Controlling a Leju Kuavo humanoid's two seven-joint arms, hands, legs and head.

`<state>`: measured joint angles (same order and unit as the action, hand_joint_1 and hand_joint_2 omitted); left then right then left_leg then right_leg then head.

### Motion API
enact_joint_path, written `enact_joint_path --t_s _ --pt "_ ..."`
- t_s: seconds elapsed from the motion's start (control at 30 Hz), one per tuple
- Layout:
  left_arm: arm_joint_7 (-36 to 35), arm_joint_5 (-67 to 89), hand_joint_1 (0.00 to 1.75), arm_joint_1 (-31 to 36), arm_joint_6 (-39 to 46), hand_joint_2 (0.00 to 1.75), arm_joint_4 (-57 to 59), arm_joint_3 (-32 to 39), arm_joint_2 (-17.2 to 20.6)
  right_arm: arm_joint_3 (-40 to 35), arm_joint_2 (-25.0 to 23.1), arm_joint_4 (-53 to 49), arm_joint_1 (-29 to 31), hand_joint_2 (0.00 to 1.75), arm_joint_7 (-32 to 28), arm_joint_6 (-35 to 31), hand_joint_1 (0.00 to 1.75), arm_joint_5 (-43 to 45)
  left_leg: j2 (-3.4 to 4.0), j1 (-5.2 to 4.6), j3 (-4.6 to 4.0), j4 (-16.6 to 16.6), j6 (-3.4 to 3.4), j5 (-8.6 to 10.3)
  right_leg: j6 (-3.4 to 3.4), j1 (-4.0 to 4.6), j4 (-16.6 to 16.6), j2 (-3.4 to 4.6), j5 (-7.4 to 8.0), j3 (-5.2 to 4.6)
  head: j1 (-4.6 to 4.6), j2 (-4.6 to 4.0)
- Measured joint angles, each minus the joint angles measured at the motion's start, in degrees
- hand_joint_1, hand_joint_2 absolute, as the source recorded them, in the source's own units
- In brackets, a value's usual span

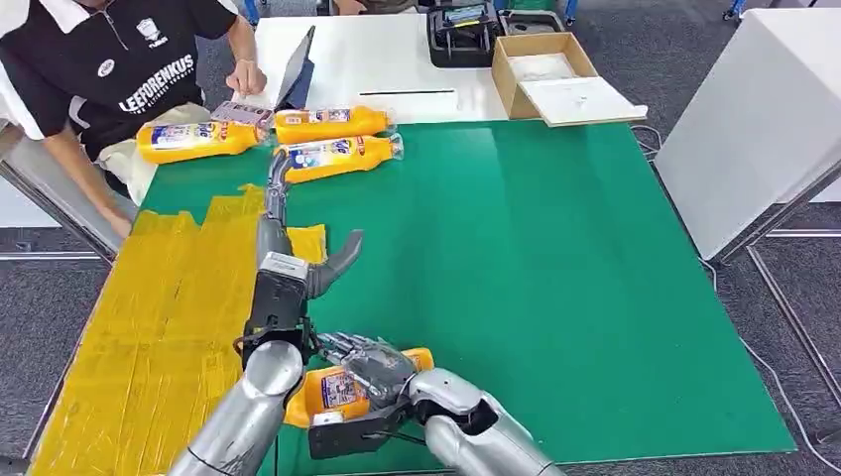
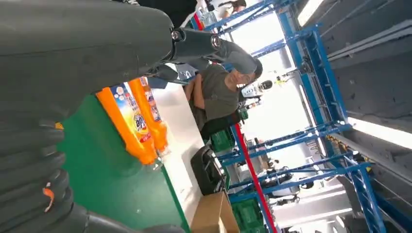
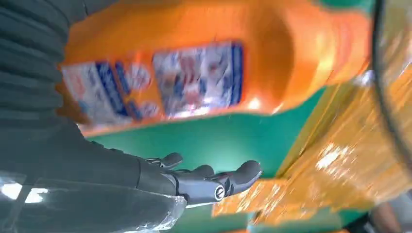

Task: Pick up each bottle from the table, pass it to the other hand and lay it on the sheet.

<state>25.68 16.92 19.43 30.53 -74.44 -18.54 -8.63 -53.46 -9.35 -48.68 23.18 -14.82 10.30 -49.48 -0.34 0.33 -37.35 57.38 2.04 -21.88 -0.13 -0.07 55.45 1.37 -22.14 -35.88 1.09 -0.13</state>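
Low centre of the head view: right hand grasps an orange bottle, fingers wrapped over its label, above the green mat.
Left hand: released, fingers stretched up the frame, thumb splayed right, holding nothing, well clear of the held bottle.
Yellow sheet: lower left, beside both arms.
Other bottles: three lying at upper left, one nearest the seated person, two side by side.
Around: cardboard box and black case on the white table at the top.
Right wrist view: blurred bottle label up close.
Left wrist view: two bottles and blue racking behind.
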Motion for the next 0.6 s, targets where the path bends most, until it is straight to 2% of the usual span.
enact_joint_path --t_s 0.13,0.23,0.43,0.6 --pt "-0.09 -0.15 0.0 0.74 0.59 1.75 0.63 -0.13 -0.04 -1.96 -0.02 0.0 0.61 1.75 -0.02 3.34 0.0 3.58 0.02 0.0 0.0 0.0 0.0 0.0 0.0 0.0 0.0 0.01 0.0 0.0 0.02 0.0" --pt "-0.55 -0.15 0.0 0.87 0.92 1.75 0.83 -0.13 -0.11 -3.41 0.02 -0.48 1.47 1.75 2.76 5.97 0.0 7.22 0.02 0.01 0.0 0.0 0.0 0.0 0.0 0.0 0.0 0.01 0.0 0.0 0.0 0.0" --pt "-1.36 0.55 0.0 0.8 1.4 1.75 0.79 0.31 -0.09 -8.63 2.19 -3.3 4.14 1.75 12.14 5.57 0.0 11.34 0.0 0.01 0.0 0.0 0.0 0.01 0.0 0.01 0.01 0.0 0.01 0.0 0.0 0.0" --pt "-2.12 1.29 0.0 0.81 1.25 1.75 0.59 0.83 -0.09 -11.43 3.21 -3.06 5.86 1.75 14.84 4.04 0.0 10.84 0.0 0.0 0.0 0.0 0.0 0.02 0.0 0.0 0.01 0.0 0.01 0.01 -0.02 0.0"
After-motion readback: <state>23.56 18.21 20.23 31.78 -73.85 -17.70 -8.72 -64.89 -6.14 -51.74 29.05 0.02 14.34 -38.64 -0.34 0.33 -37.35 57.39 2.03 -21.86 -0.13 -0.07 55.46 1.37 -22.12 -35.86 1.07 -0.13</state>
